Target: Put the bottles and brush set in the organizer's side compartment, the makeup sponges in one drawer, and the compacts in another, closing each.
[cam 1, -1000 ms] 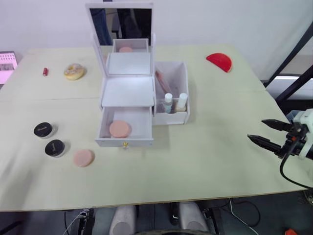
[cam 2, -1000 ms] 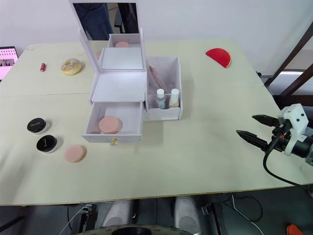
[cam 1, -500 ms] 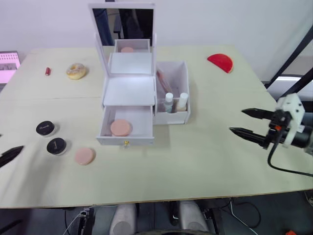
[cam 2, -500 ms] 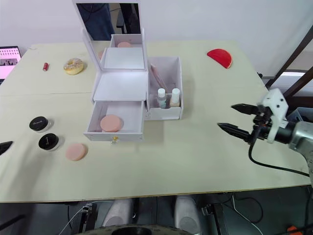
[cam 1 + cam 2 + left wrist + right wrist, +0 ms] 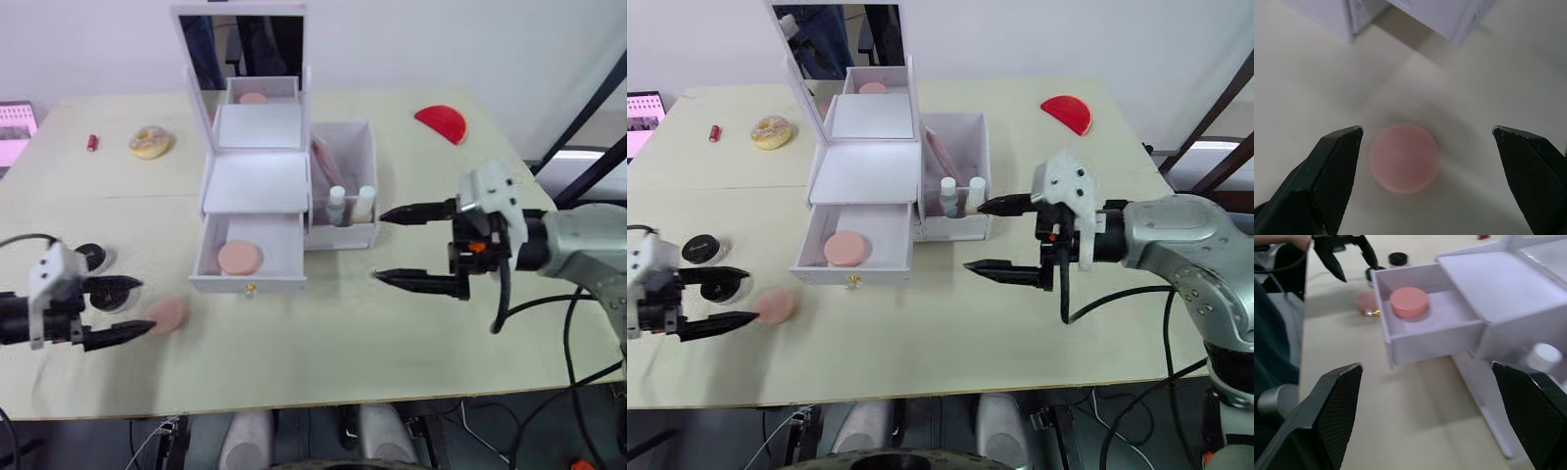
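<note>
— What do the head views show?
— The organizer [image 5: 257, 186] stands lid up, its upper drawer [image 5: 250, 257] pulled out toward the robot with one makeup sponge [image 5: 240, 258] lying flat inside. Two bottles [image 5: 350, 204] stand upright in the side compartment [image 5: 345, 176]; the brush set [image 5: 324, 161] lies lengthwise behind them.
— And the grippers?
— The right gripper [image 5: 404, 247] hangs wide open and empty beside the drawer. The left gripper [image 5: 127, 309], also wide open, points at the loose sponge [image 5: 168, 314], near two compacts [image 5: 108, 284].
— The wrist views?
— In the left wrist view the loose sponge lies flat between the spread fingers [image 5: 1327, 176], untouched. The right wrist view faces the open drawer.
</note>
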`<state>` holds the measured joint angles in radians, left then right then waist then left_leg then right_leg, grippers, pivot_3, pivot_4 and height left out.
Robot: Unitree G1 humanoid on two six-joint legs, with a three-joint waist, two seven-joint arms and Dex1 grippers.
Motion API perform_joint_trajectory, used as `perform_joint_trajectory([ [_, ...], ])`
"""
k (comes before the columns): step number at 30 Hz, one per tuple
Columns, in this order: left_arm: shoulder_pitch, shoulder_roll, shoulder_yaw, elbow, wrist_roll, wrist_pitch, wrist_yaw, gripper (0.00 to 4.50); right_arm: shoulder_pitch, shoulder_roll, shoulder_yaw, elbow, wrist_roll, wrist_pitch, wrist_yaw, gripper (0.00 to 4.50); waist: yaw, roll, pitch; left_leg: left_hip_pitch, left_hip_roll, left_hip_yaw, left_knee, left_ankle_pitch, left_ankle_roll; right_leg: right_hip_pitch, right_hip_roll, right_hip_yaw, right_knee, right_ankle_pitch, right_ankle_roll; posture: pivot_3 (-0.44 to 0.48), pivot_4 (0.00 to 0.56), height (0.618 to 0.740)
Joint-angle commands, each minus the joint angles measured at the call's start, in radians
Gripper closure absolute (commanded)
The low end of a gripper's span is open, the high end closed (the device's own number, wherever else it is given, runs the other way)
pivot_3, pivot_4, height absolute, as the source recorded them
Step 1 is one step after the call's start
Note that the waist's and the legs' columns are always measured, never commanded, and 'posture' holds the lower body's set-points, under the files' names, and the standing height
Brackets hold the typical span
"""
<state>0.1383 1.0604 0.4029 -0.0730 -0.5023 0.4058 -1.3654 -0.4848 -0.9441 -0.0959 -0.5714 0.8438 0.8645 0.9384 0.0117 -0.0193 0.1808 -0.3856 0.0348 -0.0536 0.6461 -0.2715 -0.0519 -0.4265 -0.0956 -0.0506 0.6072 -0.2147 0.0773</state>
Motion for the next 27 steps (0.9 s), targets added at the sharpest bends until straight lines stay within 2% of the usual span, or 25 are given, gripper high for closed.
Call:
perform_joint_trajectory([
  [1,-0.056,-0.001,-0.061,0.055,0.045,-0.064,-0.008,0.03,-0.028,0.009,0.011,-0.023,0.003,0.003,-0.023,0.0,0.001,-0.001,0.0,0.0,0.0,-0.001,0.001,0.0,0.0,0.0,0.0,0.0,0.001,0.0,0.0,0.0,0.15,0.739],
  [6,-0.099,-0.057,-0.161,0.138,0.119,-0.168,0.01,0.03,-0.019,0.014,0.018,-0.039,-0.002,-0.001,-0.045,0.0,-0.001,0.0,0.0,0.0,0.0,0.0,0.001,0.0,0.0,0.0,0.0,0.0,0.002,0.0,-0.001,0.0,0.15,0.739],
  [22,-0.103,-0.084,-0.214,0.255,0.18,-0.262,0.024,0.03,0.017,0.008,-0.016,-0.075,0.024,0.018,-0.1,0.0,-0.001,-0.001,0.0,0.002,0.0,-0.001,0.0,0.0,0.0,0.0,0.0,0.0,0.004,0.0,0.001,0.0,0.15,0.739],
  [25,-0.104,-0.088,-0.216,0.256,0.175,-0.257,0.025,0.83,0.019,0.006,-0.017,-0.076,0.025,0.019,-0.105,0.0,-0.001,-0.001,-0.001,0.002,0.0,-0.001,0.0,0.0,0.0,0.0,0.0,0.0,0.004,0.0,0.001,0.0,0.15,0.739],
  [27,-0.105,-0.089,-0.215,0.255,0.171,-0.252,0.027,1.81,0.021,0.004,-0.02,-0.077,0.027,0.019,-0.106,0.0,-0.001,0.0,0.0,0.002,0.0,-0.001,0.0,0.0,0.0,0.0,0.0,0.0,0.004,0.0,0.001,0.0,0.15,0.739],
])
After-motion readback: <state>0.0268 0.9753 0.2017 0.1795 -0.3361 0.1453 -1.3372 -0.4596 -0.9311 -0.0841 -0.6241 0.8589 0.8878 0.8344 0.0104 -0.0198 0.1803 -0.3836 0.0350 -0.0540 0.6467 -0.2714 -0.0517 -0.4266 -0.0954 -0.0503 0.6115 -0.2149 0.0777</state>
